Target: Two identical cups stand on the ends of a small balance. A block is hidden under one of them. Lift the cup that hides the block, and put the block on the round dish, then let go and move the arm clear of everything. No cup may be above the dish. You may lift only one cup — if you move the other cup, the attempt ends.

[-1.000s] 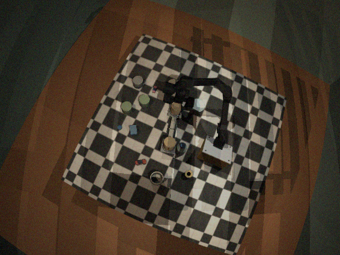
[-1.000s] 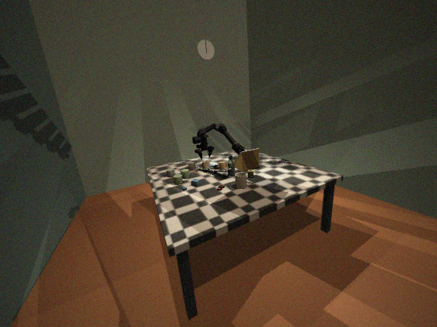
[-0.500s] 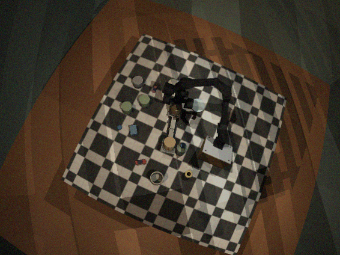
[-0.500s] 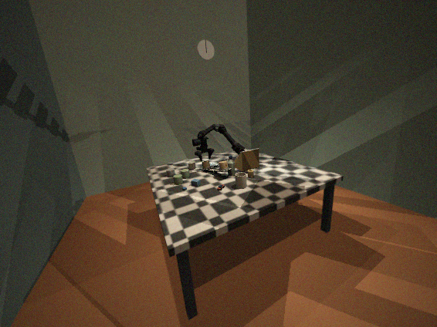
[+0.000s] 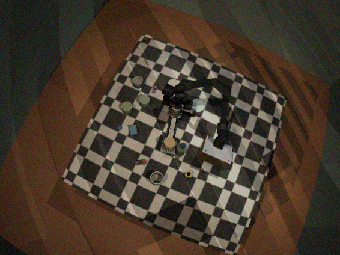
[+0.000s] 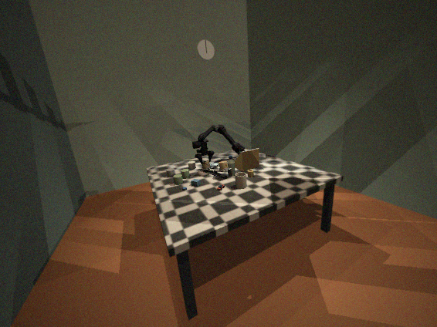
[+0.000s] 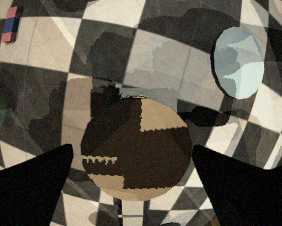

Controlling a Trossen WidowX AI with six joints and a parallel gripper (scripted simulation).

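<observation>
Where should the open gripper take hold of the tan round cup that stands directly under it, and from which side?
Grip the tan round cup on its curved side wall, coming straight down from above. It stands upright with its flat top toward the open gripper, whose dark fingers already flank it on opposite sides.

On the checkered table (image 5: 240,192) stand two green cylinders (image 5: 127,107), a grey cylinder (image 5: 137,81), a blue block (image 5: 133,130), a small yellow ring (image 5: 188,174) and an open grey cup (image 5: 157,178). A round clock (image 6: 206,49) hangs on the wall.
</observation>
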